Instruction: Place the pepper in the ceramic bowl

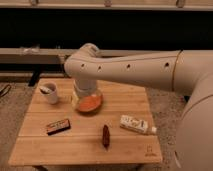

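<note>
The pepper [105,136] is a slim dark red-brown chili lying on the wooden table [125,100], near its front edge and a little right of centre. The ceramic bowl [90,104] is orange and glossy and sits at the table's middle, behind the pepper. My white arm [130,67] reaches in from the right and bends down over the bowl's back left rim. The gripper [81,95] hangs at the arm's end, high above the bowl and well apart from the pepper. Nothing shows in it.
A small white mug [49,92] stands at the table's left. A flat dark bar with an orange label [58,126] lies front left. A white bottle [136,124] lies front right. A dark wall and a ledge run behind the table.
</note>
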Controlling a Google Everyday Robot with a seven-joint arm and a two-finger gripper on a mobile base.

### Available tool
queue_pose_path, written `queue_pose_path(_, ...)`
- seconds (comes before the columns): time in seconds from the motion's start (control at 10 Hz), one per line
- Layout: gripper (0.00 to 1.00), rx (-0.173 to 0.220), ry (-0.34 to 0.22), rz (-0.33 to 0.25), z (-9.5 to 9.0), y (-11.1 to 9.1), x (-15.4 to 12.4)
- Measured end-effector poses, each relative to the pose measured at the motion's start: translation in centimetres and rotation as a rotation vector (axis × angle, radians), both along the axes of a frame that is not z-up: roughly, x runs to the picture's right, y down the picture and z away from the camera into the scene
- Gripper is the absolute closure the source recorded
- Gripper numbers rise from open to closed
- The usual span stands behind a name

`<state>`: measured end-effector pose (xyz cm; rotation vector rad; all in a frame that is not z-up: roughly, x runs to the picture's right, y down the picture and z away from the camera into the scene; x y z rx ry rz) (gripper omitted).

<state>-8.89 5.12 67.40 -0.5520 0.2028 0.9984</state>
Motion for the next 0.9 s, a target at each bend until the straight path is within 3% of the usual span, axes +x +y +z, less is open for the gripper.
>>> queue_pose_path(0.5, 0.20, -0.002, 0.003, 0.003, 0.1, 0.1, 0.1)
queue_pose_path(0.7, 0.20, -0.028, 0.055, 0.021, 0.5, 1.8, 1.0)
queue_pose_path(0.9, 0.20, -0.067, 0.122, 0.045, 1.6, 4.8, 3.0)
